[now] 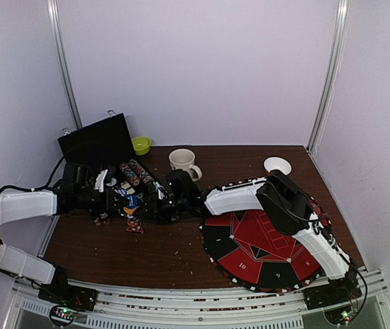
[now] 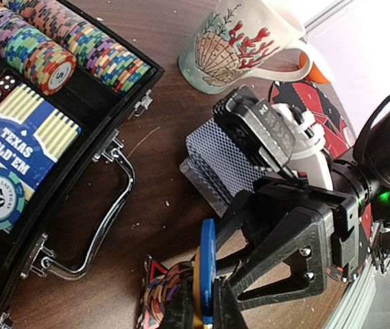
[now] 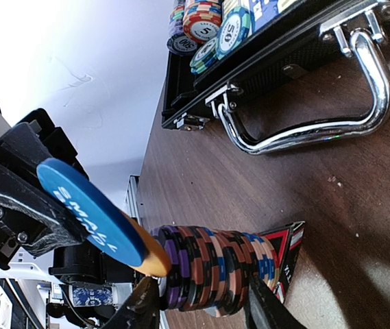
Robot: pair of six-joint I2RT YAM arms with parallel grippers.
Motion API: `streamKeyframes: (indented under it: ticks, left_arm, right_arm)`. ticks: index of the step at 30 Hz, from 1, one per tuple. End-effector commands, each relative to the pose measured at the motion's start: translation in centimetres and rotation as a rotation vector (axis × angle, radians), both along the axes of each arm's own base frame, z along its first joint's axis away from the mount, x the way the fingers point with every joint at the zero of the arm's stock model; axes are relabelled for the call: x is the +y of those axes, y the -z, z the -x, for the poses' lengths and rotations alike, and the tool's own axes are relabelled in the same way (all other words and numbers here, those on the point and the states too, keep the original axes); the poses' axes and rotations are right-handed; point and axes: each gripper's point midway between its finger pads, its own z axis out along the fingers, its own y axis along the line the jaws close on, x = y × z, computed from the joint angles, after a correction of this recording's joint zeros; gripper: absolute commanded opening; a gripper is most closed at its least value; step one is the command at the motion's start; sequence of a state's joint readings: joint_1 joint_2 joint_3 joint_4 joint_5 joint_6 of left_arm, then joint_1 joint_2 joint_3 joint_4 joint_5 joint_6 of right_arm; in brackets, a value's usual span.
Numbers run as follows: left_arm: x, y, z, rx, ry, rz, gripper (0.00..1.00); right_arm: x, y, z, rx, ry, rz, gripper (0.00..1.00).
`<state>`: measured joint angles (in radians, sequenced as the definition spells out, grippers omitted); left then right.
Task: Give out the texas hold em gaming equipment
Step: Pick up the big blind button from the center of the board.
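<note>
A roll of striped poker chips [image 3: 215,264] lies on its side over a red-and-black triangular piece [image 3: 284,247]. My right gripper [image 3: 205,305] is shut on it, one finger at each end. My left gripper [image 2: 207,310] is shut on a blue button disc [image 2: 208,260] with an orange disc [image 3: 150,255] pressed against it, both upright right beside the roll. From above, the roll [image 1: 134,224] sits just in front of the open black case [image 1: 102,140]. A deck of grey-blue-backed cards [image 2: 208,161] lies on the table behind the right gripper.
The case holds rows of chips [image 2: 57,41], a Texas Hold'em card box [image 2: 23,147] and dice. Its chrome handle [image 2: 105,219] faces the grippers. A patterned mug [image 1: 182,162], a green bowl [image 1: 140,144], a white bowl [image 1: 277,165] and a round red-and-black board [image 1: 263,250] stand nearby.
</note>
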<state>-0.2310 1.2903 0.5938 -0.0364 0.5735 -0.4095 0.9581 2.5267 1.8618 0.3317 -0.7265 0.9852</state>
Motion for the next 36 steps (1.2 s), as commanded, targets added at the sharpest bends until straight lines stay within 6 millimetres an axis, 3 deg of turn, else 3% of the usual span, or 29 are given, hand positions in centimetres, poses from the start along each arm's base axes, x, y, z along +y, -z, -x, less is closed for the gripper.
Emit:
streamKeyframes:
  ticks: [1,4,11,20,28,36]
  left_arm:
    - [1.3,1.3,0.5,0.036,-0.040,-0.081,0.00]
    - [1.1,0.2,0.0,0.001,-0.035,-0.068,0.00]
    - [1.2,-0.1,-0.1,-0.003,-0.037,-0.079,0.00]
    - [3.1,-2.0,-1.2,-0.057,-0.154,-0.138,0.00]
    - [4.2,2.1,0.8,0.070,-0.172,-0.197,0.00]
    - [3.4,3.7,1.9,0.121,-0.132,-0.159,0.00]
  right_arm:
    - [0.2,2.4,0.6,0.001,-0.007,0.049,0.42]
    - [0.1,2.4,0.6,0.002,-0.005,0.052,0.42]
    - [0.2,2.2,0.6,-0.001,-0.005,0.049,0.43]
    - [0.3,2.2,0.6,-0.006,-0.012,0.051,0.44]
    - [0.4,2.3,0.6,-0.007,-0.007,0.054,0.45]
    - [0.4,2.4,0.5,-0.007,-0.006,0.060,0.46]
